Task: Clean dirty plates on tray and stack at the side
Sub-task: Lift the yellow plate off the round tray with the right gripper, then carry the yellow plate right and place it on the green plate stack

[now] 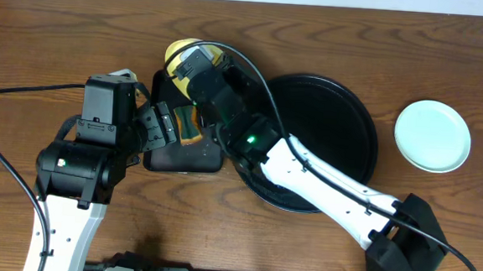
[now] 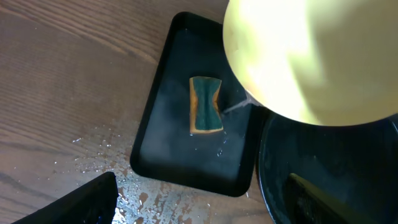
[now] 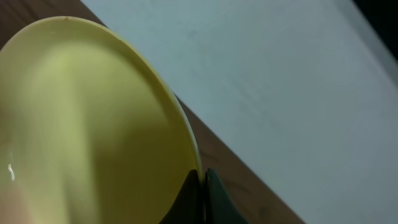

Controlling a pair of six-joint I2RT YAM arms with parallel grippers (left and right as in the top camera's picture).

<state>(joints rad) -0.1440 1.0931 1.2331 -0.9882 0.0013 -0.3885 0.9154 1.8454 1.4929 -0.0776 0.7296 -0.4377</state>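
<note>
Yellow plate (image 3: pixel 93 124) sits in right fingers (image 3: pixel 186 202); sponge (image 2: pixel 206 104) lies in rectangular tray (image 2: pixel 161 124).

Looking like a robotics lab bench staging a dishwashing chore. Pointing that way: a left arm (image 1: pixel 76 163) and a right arm (image 1: pixel 323 178) reaching over a wooden tabletop (image 1: pixel 55 23), a black cable (image 1: pixel 17 91) trailing across it. Serving as kitchenware: a round black tray (image 1: pixel 344 108), a rectangular tray (image 2: pixel 161 118) carrying a sponge (image 2: pixel 205 104), water drops (image 2: pixel 93 146) wetting the wood, a mint plate (image 1: pixel 432 135), a yellow plate (image 2: pixel 311 56).
</note>
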